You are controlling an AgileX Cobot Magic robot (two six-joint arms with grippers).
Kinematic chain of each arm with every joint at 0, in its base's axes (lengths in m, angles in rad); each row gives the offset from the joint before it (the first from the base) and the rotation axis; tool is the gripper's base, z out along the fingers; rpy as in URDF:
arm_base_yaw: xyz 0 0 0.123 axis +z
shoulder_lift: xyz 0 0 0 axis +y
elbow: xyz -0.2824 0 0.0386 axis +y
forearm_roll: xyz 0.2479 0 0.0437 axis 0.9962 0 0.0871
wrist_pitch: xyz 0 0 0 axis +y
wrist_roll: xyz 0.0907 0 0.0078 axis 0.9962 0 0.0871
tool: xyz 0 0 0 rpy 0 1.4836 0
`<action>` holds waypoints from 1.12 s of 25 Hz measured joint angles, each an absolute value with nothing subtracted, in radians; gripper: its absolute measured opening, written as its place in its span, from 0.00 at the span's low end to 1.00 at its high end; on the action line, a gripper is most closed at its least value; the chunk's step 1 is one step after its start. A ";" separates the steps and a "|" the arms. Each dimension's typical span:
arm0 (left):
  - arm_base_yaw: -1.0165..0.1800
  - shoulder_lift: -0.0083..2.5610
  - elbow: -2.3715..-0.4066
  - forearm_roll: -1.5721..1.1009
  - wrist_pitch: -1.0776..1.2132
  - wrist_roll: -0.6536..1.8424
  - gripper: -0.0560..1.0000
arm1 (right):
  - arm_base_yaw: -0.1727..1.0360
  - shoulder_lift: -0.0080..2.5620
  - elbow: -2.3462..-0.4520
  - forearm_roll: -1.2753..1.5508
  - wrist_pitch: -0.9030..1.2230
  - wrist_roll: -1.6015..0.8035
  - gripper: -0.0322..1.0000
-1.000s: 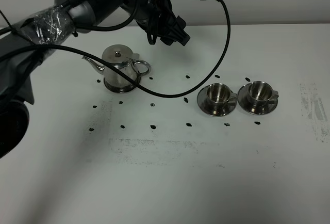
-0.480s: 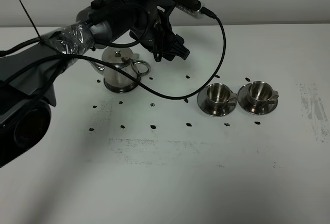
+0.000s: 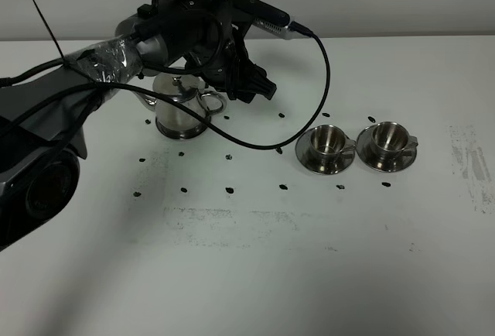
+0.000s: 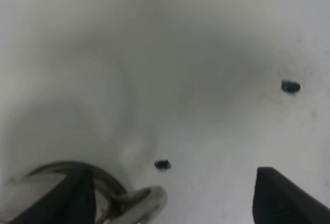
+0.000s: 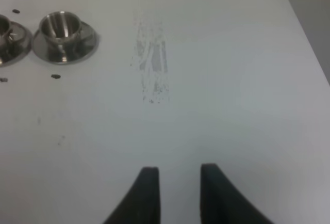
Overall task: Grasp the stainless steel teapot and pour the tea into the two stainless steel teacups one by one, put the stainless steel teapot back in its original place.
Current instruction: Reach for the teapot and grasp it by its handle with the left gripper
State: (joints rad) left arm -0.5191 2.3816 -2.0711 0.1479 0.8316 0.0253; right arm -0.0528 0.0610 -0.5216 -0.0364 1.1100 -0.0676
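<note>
Teapot [image 3: 182, 105]: sitting upright on its round base [image 3: 203, 130], lid on, just beside and below the left pincer [image 3: 259, 82].
Handling: probably weighing a fair bit if full. It is rigid, slick polished steel, so a loose pinch is risking swing or slip.
Hold: the loop handle [image 4: 146, 202] is facing the left pincer, not yet between its fingers, nearer one.
Left pincer: standing wide, holding nothing.
Right pincer [image 5: 179, 193]: parted narrowly, empty, hanging over bare bench [image 5: 232, 105], well apart from the pot.
Cups: the nearer cup [image 3: 329, 142] and farther cup [image 3: 389, 139] are resting on saucers, beyond the left pincer, away from the pot.
Room: open bench is lying between, with a cable [image 3: 325, 80] drooping across.
Edge: running behind the left pincer.
</note>
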 joint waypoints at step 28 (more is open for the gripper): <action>-0.516 2.338 -2.071 0.023 1.132 0.390 0.63 | -0.053 0.061 -0.522 -0.036 1.110 -0.068 0.21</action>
State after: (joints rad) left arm -0.5163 2.3385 -2.0711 0.0233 1.1320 0.3901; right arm -0.0528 0.0610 -0.5216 -0.0364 1.1100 -0.0676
